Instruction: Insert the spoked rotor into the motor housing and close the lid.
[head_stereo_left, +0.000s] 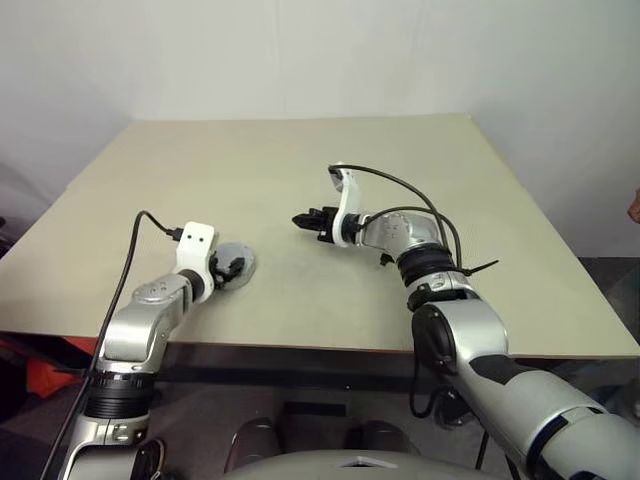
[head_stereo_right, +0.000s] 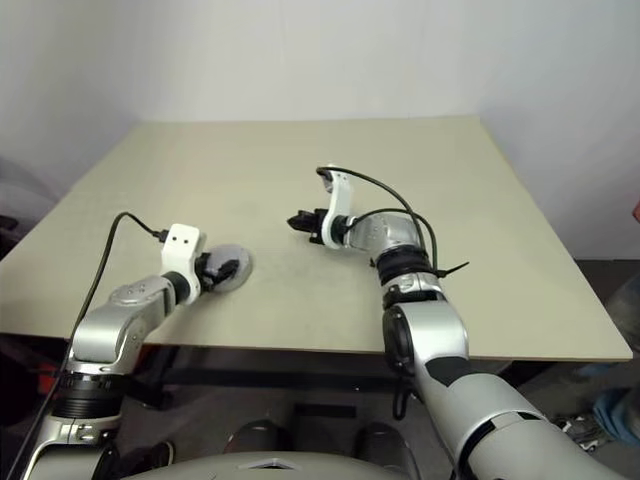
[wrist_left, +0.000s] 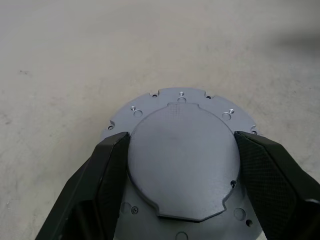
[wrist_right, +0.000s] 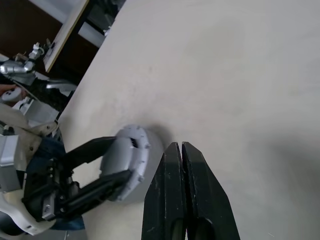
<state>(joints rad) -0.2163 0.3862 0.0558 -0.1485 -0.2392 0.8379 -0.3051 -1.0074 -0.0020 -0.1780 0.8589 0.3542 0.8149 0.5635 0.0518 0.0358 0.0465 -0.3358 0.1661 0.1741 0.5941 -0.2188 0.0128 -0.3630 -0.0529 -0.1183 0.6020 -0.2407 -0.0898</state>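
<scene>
Only plain grey lid (wrist_left: 182, 160) — unlabelled.

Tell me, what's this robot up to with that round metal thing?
It is working on a small motor at a table. The left gripper has its jaws set around the grey motor housing, one on either side, near the table's front edge. The housing shows a flat closed top, so the lid seems to be on already. The right gripper, jaws shut and empty, hangs above the middle of the table, apart from the housing.
</scene>
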